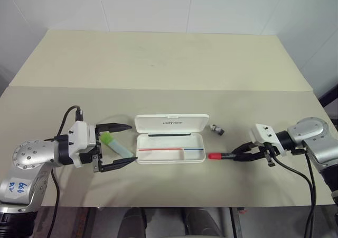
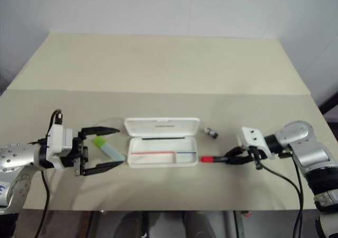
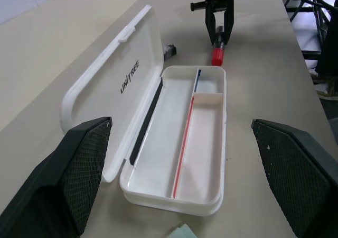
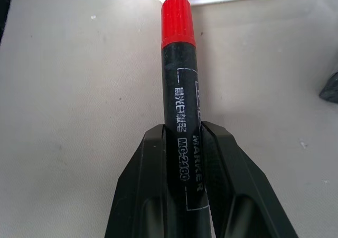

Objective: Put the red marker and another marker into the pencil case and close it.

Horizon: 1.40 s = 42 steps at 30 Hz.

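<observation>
Pencil case lying open holding no markers, right gripper pinching red marker, left gripper gaping around mint marker, small dark object hard to identify

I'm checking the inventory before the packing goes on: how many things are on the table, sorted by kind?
Markers: 2, the red marker and the mint marker with the green end.
Pencil cases: 1, the white pencil case, open.
Small dark objects: 1, by the case; its kind is unclear.
Total: 4
</observation>
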### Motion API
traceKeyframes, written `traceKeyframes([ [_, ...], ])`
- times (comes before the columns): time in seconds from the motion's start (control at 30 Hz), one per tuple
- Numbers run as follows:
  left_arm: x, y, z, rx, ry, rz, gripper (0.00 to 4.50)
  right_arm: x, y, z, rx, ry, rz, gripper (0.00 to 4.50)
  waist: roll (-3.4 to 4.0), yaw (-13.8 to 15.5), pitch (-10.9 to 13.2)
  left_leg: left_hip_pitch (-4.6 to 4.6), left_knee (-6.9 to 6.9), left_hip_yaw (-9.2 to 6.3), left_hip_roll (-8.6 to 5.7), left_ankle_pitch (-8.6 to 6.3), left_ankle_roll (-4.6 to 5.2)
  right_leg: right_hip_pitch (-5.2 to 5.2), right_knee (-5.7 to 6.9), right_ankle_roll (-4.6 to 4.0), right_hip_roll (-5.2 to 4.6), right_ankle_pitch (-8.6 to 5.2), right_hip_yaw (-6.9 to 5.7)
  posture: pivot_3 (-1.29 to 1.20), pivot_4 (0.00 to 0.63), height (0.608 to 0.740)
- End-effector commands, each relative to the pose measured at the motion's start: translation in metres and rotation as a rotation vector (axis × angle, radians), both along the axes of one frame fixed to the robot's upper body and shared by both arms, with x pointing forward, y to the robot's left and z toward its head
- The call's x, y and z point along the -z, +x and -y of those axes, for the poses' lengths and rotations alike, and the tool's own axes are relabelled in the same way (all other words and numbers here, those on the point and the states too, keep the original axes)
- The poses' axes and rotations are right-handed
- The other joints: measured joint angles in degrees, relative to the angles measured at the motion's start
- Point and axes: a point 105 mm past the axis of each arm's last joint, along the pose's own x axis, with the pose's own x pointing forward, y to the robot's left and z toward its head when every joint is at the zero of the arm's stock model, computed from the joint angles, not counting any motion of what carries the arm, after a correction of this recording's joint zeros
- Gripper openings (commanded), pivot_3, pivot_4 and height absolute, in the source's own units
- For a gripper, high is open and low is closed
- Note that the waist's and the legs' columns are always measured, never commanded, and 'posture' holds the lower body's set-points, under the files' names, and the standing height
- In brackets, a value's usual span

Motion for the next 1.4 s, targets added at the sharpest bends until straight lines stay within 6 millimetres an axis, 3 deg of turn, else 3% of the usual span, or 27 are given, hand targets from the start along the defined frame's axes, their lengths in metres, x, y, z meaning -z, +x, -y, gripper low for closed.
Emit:
traceKeyframes([
  [0.03,-0.005,-0.001,0.002,0.021,0.006,0.033,4.50,-0.024,-0.001,0.015,0.007,0.024,0.037,0.59,0.00,0.0,0.0,0.00,0.01,0.00,0.00,0.00,0.00,0.00,0.00,0.00,0.00,0.00,0.00,0.00,0.150,0.740],
  [0.17,-0.004,-0.001,-0.001,0.030,-0.004,0.026,4.50,-0.050,0.002,0.008,0.040,0.125,0.090,0.59,0.01,0.0,0.0,0.00,-0.01,0.00,0.00,0.00,0.00,0.01,0.00,0.00,0.00,0.00,0.00,0.00,0.150,0.740],
  [0.3,-0.003,0.002,-0.008,0.018,-0.014,0.029,4.50,-0.062,-0.006,-0.013,0.016,0.185,0.084,0.59,0.02,-0.1,0.0,0.03,-0.02,-0.02,0.05,0.00,0.00,-0.01,0.06,0.09,0.04,0.05,-0.01,0.00,0.150,0.740],
  [0.5,0.000,0.008,-0.017,-0.007,-0.002,0.031,4.50,-0.071,-0.013,-0.074,-0.007,0.263,0.114,0.59,0.02,-0.1,0.0,0.01,-0.04,-0.05,0.07,-0.02,-0.03,-0.07,0.10,0.08,0.07,0.04,-0.05,0.00,0.150,0.740],
  [0.8,0.001,0.007,-0.018,-0.013,0.003,0.032,4.50,-0.075,-0.015,-0.136,-0.028,0.321,0.211,0.59,0.01,0.1,0.0,-0.06,-0.15,-0.04,0.07,-0.05,-0.08,-0.16,0.05,0.08,0.07,0.04,-0.07,0.00,0.150,0.740],
  [1.07,0.000,0.008,-0.018,-0.021,0.009,0.036,4.50,-0.051,0.001,-0.160,-0.022,0.160,0.336,0.59,0.01,0.2,0.0,-0.06,-0.53,0.00,0.06,-0.05,-0.09,-0.34,0.00,0.15,0.07,0.07,-0.09,0.00,0.150,0.740],
  [1.4,0.000,0.008,-0.018,-0.029,0.012,0.041,4.50,-0.048,-0.001,-0.168,-0.050,0.134,0.347,0.59,0.00,0.1,0.0,-0.07,-0.81,0.00,0.11,-0.04,-0.10,-0.50,0.01,0.13,0.13,0.01,-0.16,0.00,0.150,0.740],
])
